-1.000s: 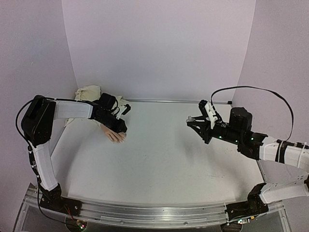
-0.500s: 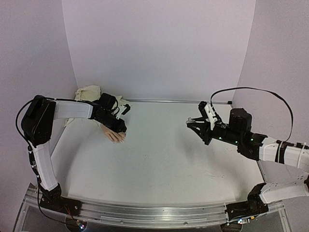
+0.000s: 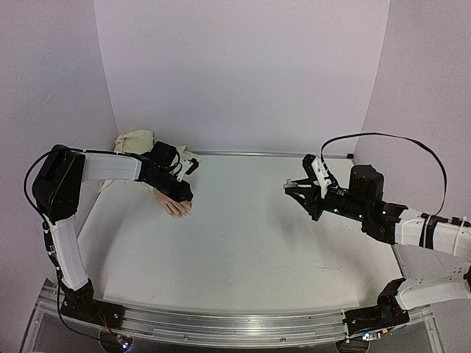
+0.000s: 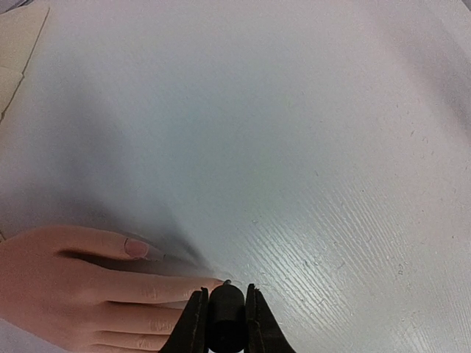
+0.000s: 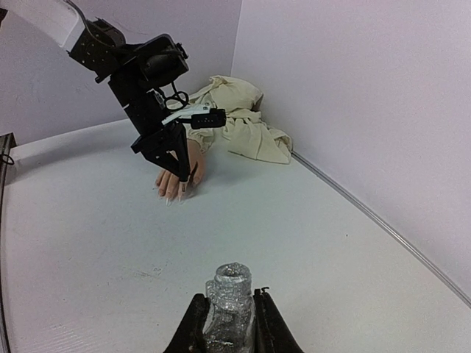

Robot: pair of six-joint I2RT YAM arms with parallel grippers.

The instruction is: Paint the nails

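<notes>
Nails tip the pinkish mannequin hand, which lies palm down at the far left of the white desk. Its cream cloth sleeve is bunched in the corner against the wall. The left fingers are clenched on a small black brush cap, right at the hand's fingertips. The brush end sits close to one fingertip, though whether it touches I cannot tell. Well apart on the right, the right fingers clamp a small polish bottle, upright, its neck uncovered.
</notes>
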